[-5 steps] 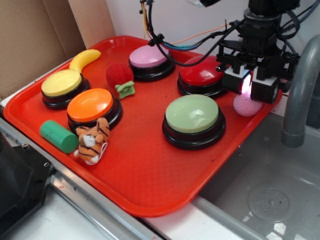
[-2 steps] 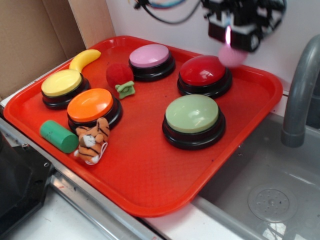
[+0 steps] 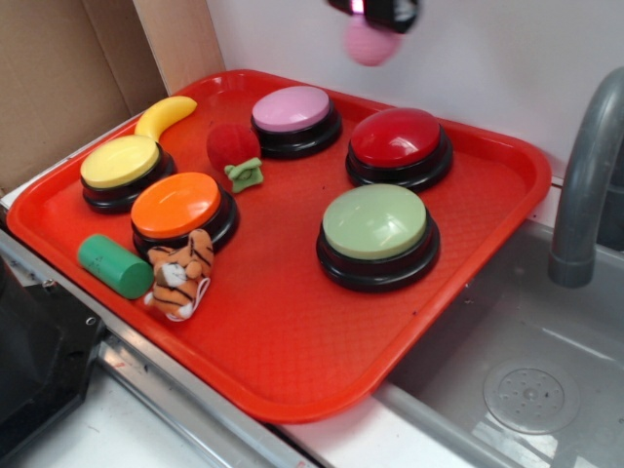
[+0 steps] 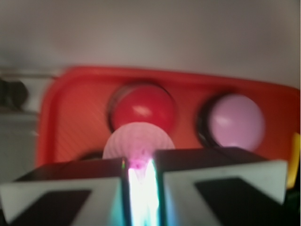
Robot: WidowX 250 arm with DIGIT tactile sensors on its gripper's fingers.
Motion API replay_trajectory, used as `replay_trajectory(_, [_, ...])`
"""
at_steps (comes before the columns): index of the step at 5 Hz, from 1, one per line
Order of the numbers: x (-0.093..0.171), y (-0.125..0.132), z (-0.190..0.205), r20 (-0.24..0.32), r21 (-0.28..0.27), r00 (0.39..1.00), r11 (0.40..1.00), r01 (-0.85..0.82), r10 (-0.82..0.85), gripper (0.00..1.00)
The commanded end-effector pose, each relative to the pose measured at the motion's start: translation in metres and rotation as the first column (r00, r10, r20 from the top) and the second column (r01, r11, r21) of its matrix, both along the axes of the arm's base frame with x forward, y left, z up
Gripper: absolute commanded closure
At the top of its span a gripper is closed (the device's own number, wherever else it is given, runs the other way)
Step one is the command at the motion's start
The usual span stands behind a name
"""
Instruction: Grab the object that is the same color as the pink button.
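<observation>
A red tray [image 3: 292, 361] is lying beside a sink [image 3: 526, 390] and carrying five dome buttons, among them the pink button [image 3: 292, 109] at the back, next to a dark red button [image 3: 398, 138]. The gripper [image 3: 375, 12] is showing only at the top edge of the exterior view, its jaws pinching the pink ball [image 3: 370, 43], which is hanging in the air well above the tray's back part. Being round, the ball is showing no long axis or heading; its dimpled surface is facing the wrist camera.
</observation>
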State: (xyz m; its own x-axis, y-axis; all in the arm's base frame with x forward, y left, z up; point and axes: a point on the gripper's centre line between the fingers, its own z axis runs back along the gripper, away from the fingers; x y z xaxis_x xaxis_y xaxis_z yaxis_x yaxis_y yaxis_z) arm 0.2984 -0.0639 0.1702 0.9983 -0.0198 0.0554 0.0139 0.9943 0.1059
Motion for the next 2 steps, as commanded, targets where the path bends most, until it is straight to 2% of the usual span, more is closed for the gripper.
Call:
replay_trajectory(1, [-0.039, 0.061, 0.016, 0.060, 0.011, 0.989, 0.990, -0.139, 0.138, 1.00])
replay_trajectory(2, [-0.041, 0.072, 0.009, 0.005, 0.015, 0.987, 0.987, -0.161, 0.161, 1.00])
